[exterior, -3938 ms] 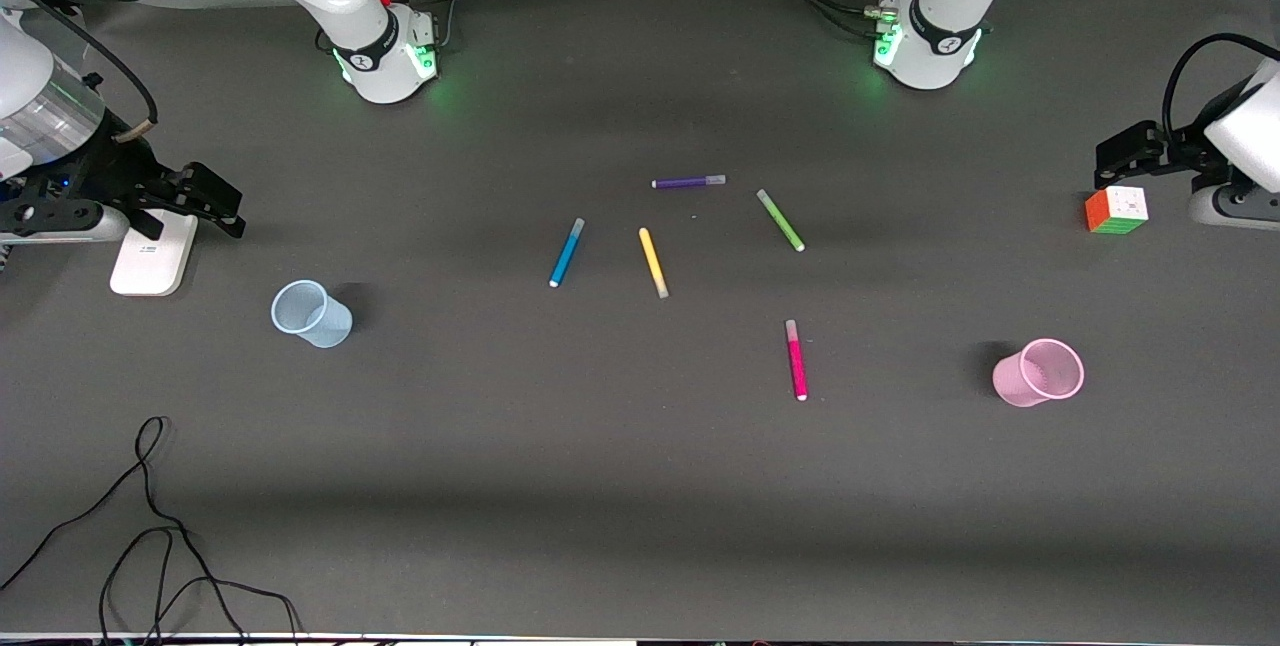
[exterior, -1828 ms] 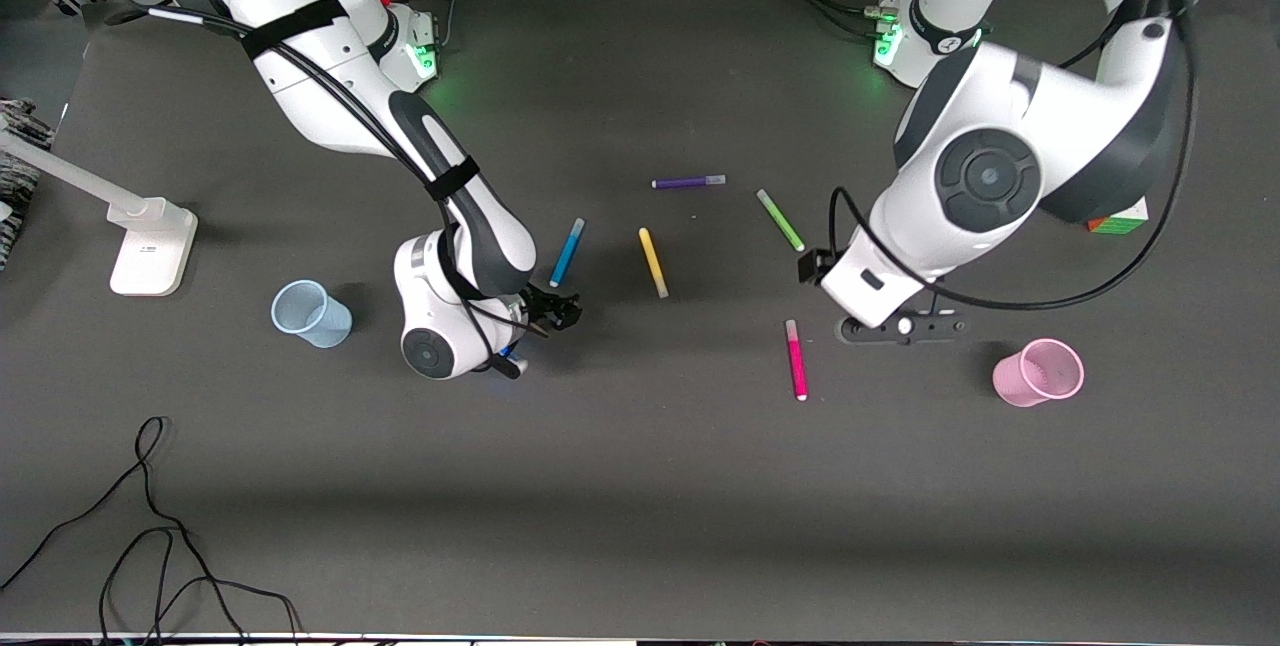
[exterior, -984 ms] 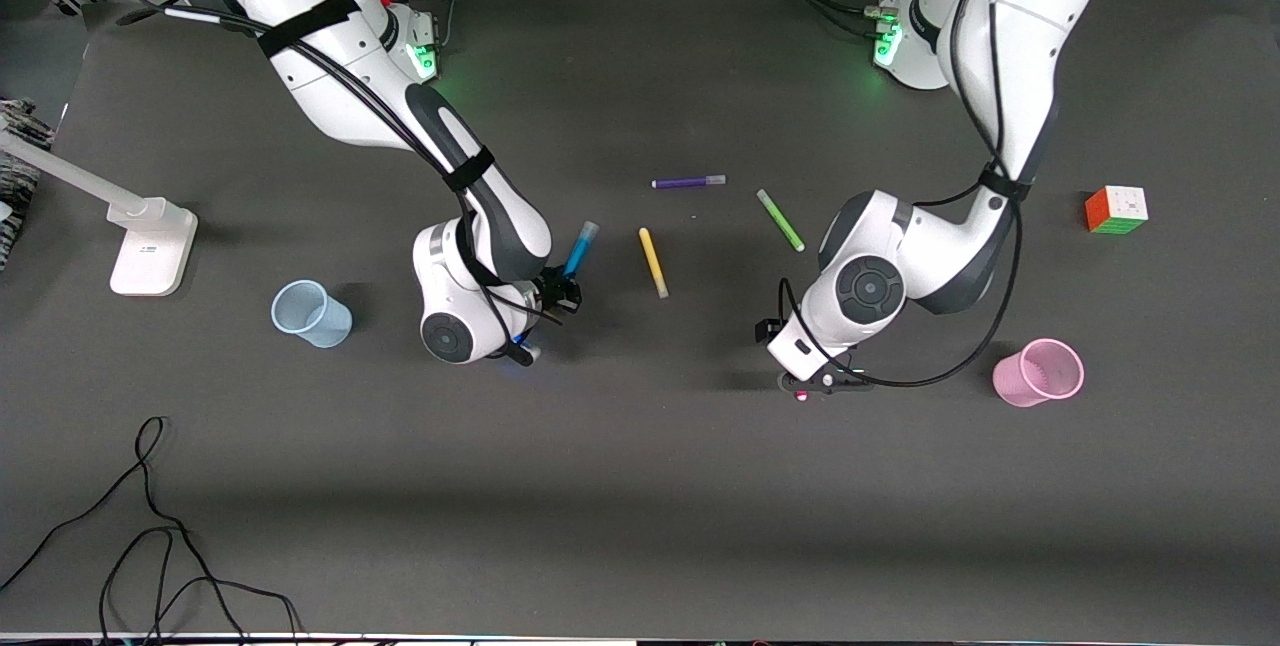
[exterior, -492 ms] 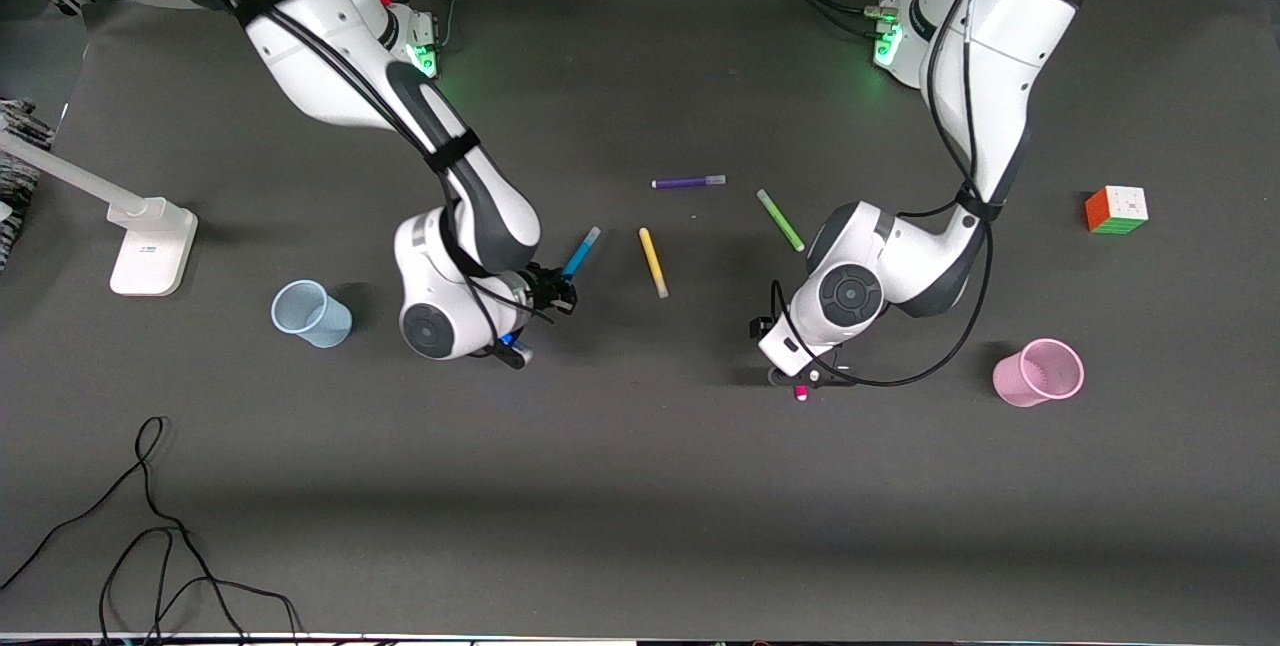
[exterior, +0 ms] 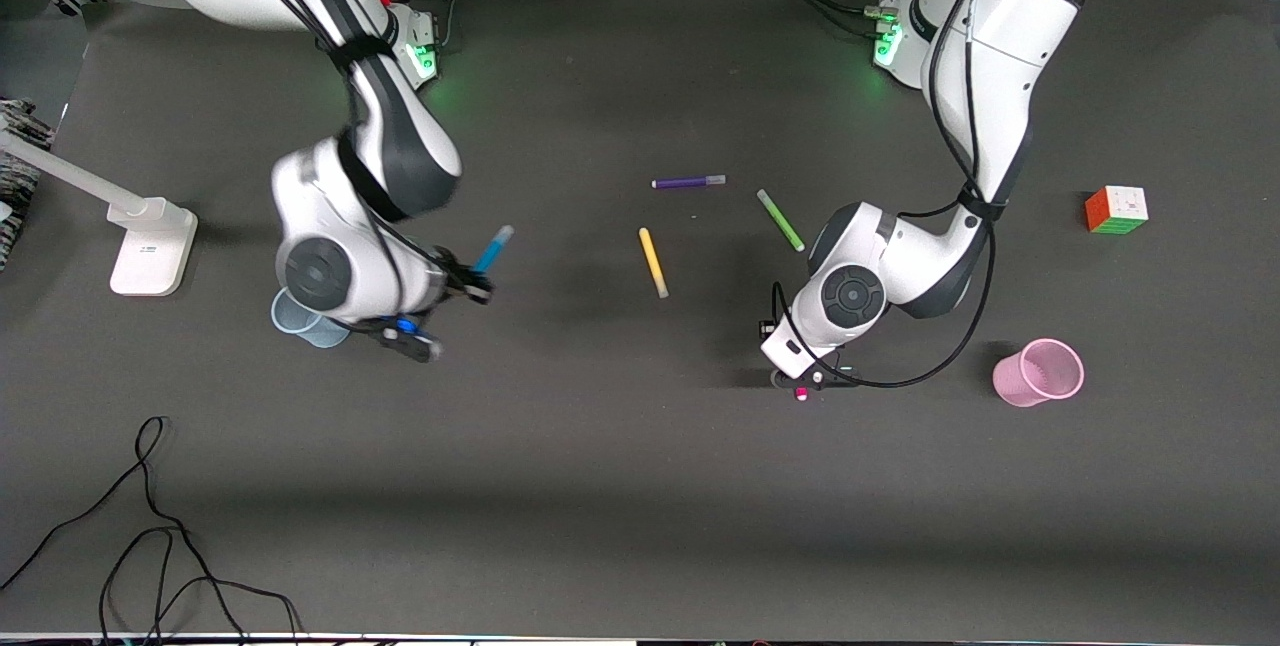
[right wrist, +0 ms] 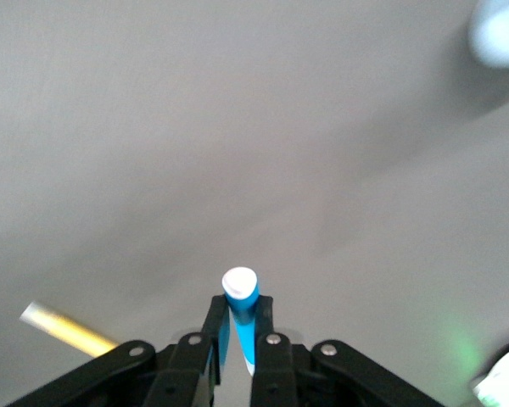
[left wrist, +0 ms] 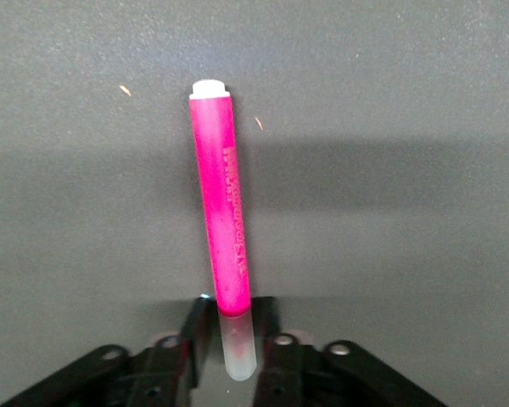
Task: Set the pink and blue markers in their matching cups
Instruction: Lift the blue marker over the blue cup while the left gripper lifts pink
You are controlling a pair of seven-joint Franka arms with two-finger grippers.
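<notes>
My right gripper point(exterior: 470, 284) is shut on the blue marker point(exterior: 493, 251) and holds it tilted in the air, beside the pale blue cup point(exterior: 295, 322), which my wrist partly hides. In the right wrist view the blue marker point(right wrist: 240, 305) sits between the fingers of my right gripper point(right wrist: 240, 309), and the blue cup point(right wrist: 500, 30) shows as a blur. My left gripper point(exterior: 812, 378) is low over the pink marker point(exterior: 800, 393), which lies on the table. In the left wrist view my left gripper point(left wrist: 235, 305) is closing on the pale cap of the pink marker point(left wrist: 225, 220). The pale pink cup point(exterior: 1040, 373) stands toward the left arm's end.
A purple marker point(exterior: 688, 182), a yellow marker point(exterior: 653, 262) and a green marker point(exterior: 780, 219) lie mid-table. A colour cube point(exterior: 1116, 209) sits at the left arm's end, a white stand base point(exterior: 152, 251) at the right arm's end. Black cables point(exterior: 150, 526) lie near the front edge.
My right gripper has lifted the blue marker and carried it toward the blue cup. My left gripper came down over the pink marker and has stayed there for the last half second.
</notes>
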